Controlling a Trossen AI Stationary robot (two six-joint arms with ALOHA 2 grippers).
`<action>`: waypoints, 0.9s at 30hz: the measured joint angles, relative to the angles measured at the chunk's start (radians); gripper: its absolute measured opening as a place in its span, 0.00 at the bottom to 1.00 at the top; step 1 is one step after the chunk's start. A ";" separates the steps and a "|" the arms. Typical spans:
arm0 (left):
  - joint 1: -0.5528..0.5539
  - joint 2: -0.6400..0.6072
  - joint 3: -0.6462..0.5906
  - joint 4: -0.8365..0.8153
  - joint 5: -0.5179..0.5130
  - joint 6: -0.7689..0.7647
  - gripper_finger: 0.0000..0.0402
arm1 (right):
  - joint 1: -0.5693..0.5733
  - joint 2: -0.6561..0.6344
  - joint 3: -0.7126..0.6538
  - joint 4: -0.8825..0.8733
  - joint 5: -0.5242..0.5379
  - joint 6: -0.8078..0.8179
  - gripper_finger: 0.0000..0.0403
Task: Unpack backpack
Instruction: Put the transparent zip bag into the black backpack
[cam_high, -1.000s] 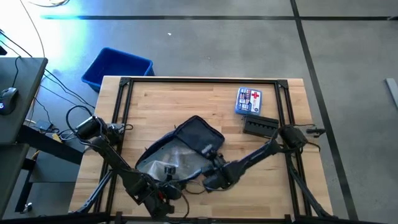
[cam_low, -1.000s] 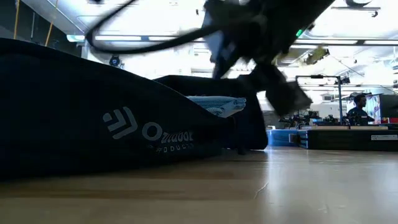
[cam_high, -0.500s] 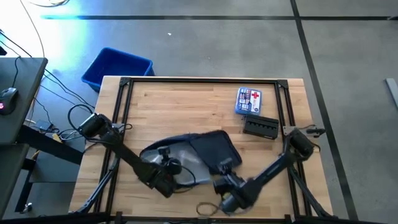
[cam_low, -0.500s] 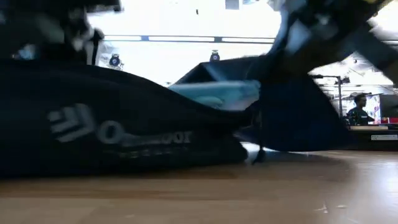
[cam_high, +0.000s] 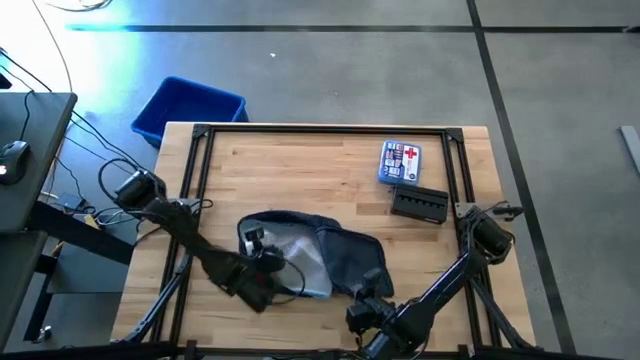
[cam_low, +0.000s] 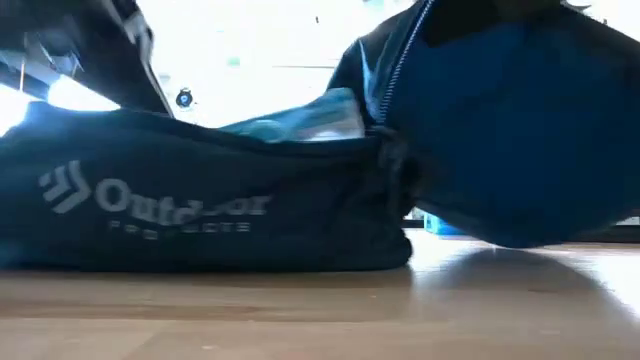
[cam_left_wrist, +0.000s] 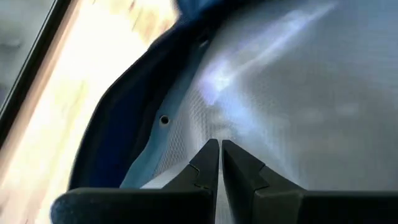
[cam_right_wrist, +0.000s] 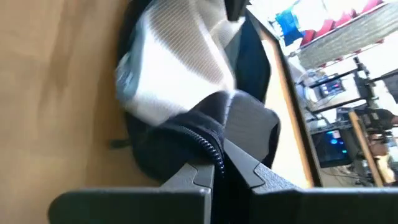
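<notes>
The backpack (cam_high: 320, 255) is lying low in the centre of the high view, on the bench (cam_high: 300, 170), its mouth gaping over a pale mesh pouch (cam_high: 295, 250). The right hand (cam_right_wrist: 222, 167) is pinching the zippered edge of the flap and holding it up. The left hand (cam_left_wrist: 220, 163), fingers nearly together and holding nothing, is moving quickly above the mesh inside. If the flap slips free, it is likely dropping over the left hand; thin mesh is also easily missed or snagged.
</notes>
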 joint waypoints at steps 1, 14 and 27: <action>-0.020 -0.010 0.014 0.022 0.001 0.031 0.00 | 0.000 0.000 0.000 0.005 0.008 0.000 0.00; -0.035 0.104 -0.033 0.845 0.387 0.610 0.00 | -0.003 0.000 -0.001 0.073 0.010 -0.021 0.00; 0.137 0.213 -0.033 0.878 0.262 0.580 0.00 | 0.002 0.000 -0.002 0.141 0.001 -0.055 0.00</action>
